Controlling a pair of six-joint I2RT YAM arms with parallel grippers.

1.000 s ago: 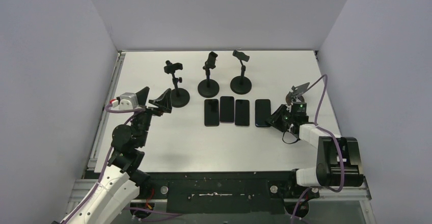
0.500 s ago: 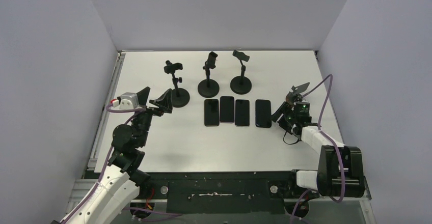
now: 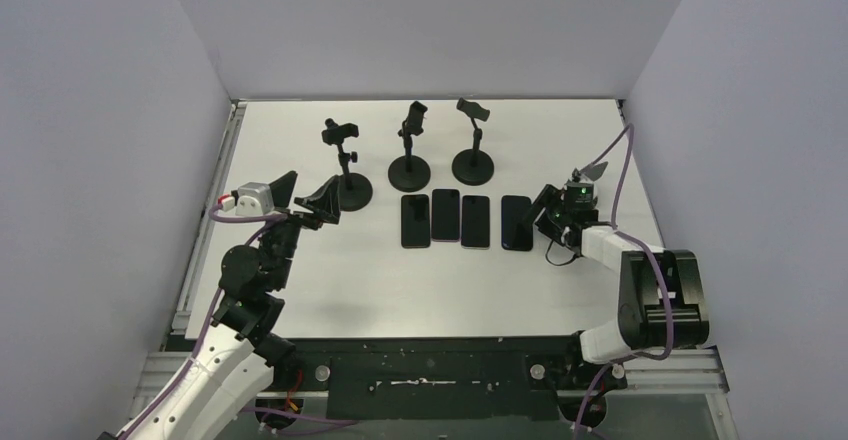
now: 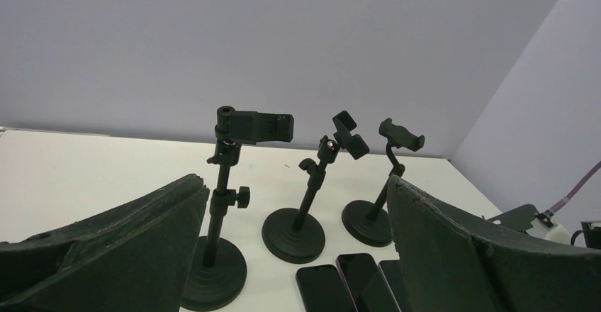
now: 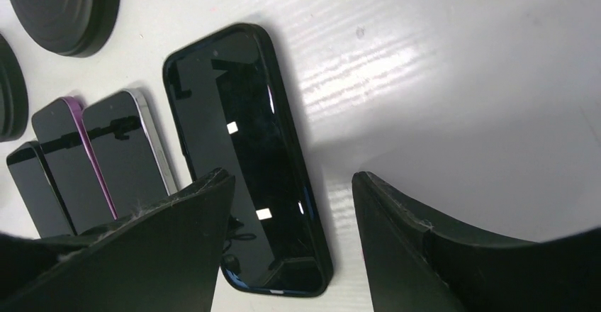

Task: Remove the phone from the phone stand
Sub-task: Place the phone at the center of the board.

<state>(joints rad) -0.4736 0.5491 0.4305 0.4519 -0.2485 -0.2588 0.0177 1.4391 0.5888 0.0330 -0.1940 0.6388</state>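
Three black phone stands stand in a row at the back of the table, their clamps empty. Several dark phones lie flat in front of them; the rightmost phone lies a little apart, and shows in the right wrist view. My right gripper is open, low over that phone's near right edge, holding nothing. My left gripper is open and empty, raised at the left, facing the stands.
Grey walls close the table on three sides. A metal rail runs along the left edge. The right arm's purple cable loops above its wrist. Bare white tabletop lies in front of the phones.
My right gripper has moved back toward the rightmost phone, with its wrist turning. The left arm has not moved. The phones and stands are where they were.
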